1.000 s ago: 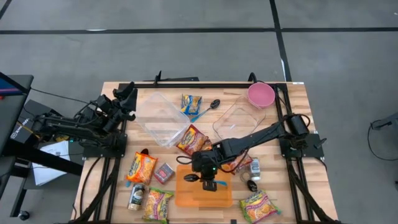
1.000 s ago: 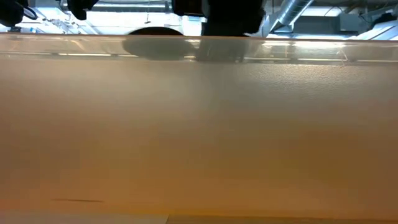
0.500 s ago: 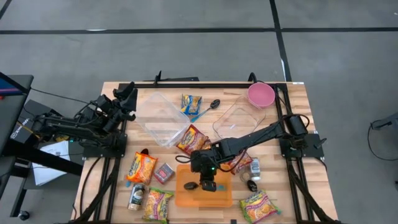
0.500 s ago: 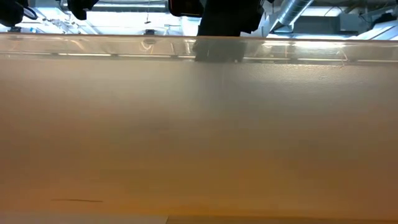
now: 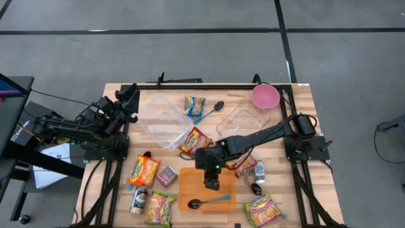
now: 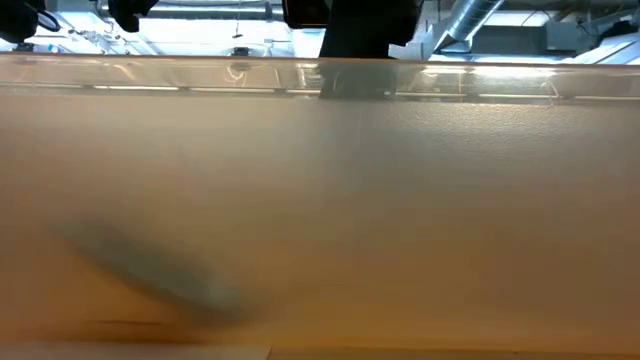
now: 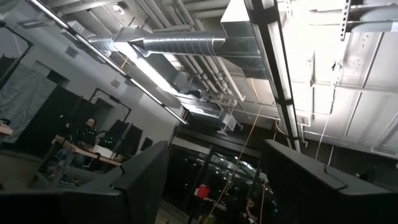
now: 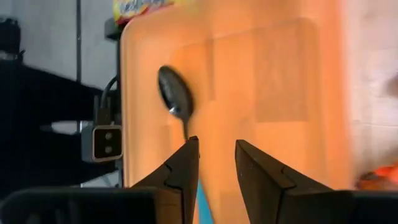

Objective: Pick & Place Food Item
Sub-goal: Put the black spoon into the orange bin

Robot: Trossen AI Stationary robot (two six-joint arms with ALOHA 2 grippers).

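Observation:
A spoon (image 5: 205,202) with a dark bowl and a blue handle lies flat on the orange tray (image 5: 190,183), near the tray's near edge. In the right wrist view the spoon's bowl (image 8: 175,93) shows ahead of the fingers, and its handle runs back under one fingertip. My right gripper (image 5: 212,185) (image 8: 216,152) hangs above the tray, pointing steeply down, open by a small gap with nothing between its fingers. My left gripper (image 5: 131,98) (image 7: 217,180) waits open at the table's far left, pointing up at the ceiling. Food packets lie around the tray, none held.
Noodle packets lie left of the tray (image 5: 145,171), at the near edge (image 5: 161,208) (image 5: 264,209) and beyond the tray (image 5: 195,142). Two clear containers (image 5: 163,120) (image 5: 243,121), a pink bowl (image 5: 266,96), a can (image 5: 139,200) and a second spoon (image 5: 214,109) stand around. The tray's wall (image 6: 320,200) fills the low view.
My right gripper has opened and let go of the spoon, which has dropped flat onto the tray, nearer the near edge. The gripper has risen a little and drawn back toward the far edge.

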